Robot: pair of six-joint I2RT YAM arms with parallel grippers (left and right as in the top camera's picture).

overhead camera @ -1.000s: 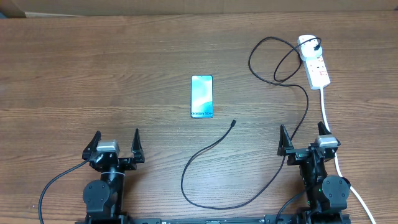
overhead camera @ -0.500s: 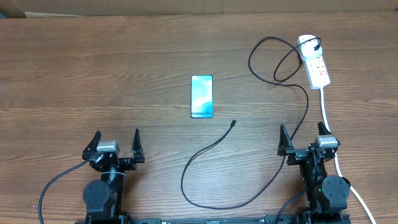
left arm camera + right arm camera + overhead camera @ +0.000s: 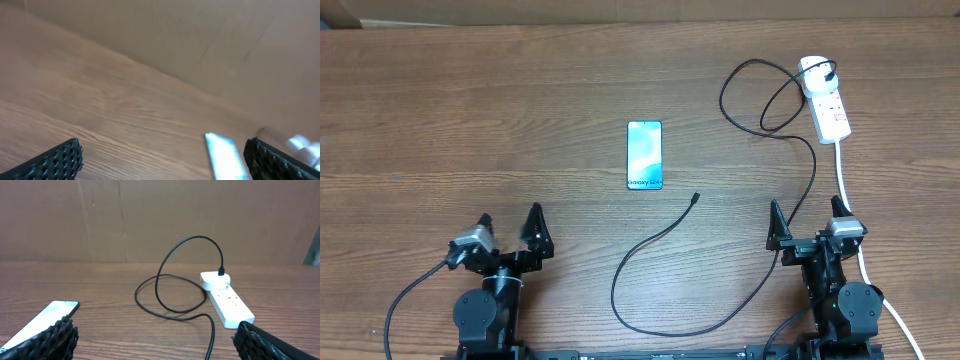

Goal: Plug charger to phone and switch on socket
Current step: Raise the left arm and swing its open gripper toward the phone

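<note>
Left gripper [image 3: 508,222], near left: it has rolled a little to the left since a moment ago and now sits skewed. Jaws are spread wide with nothing between them. The left wrist view is smeared, which fits an arm just starting off.

Right gripper [image 3: 805,213], near right: unmoved, jaws spread, empty.

Charger [image 3: 651,240]: the black cable loops on the table [image 3: 470,120] between the arms, as before. Its connector tip [image 3: 695,198] lies free, near the phone's near right corner, not touching it.

Phone [image 3: 645,155]: flat at mid-table, screen up, text end toward the robot, same spot.

Socket [image 3: 827,103]: far right, with the charger's plug [image 3: 832,72] already seated at its far end. The white cord [image 3: 845,180] runs back past the right arm. Switch position is too small to tell.

Judgement: this is the opening move. Nothing is grasped, and both the phone end and the switch are still to do.
</note>
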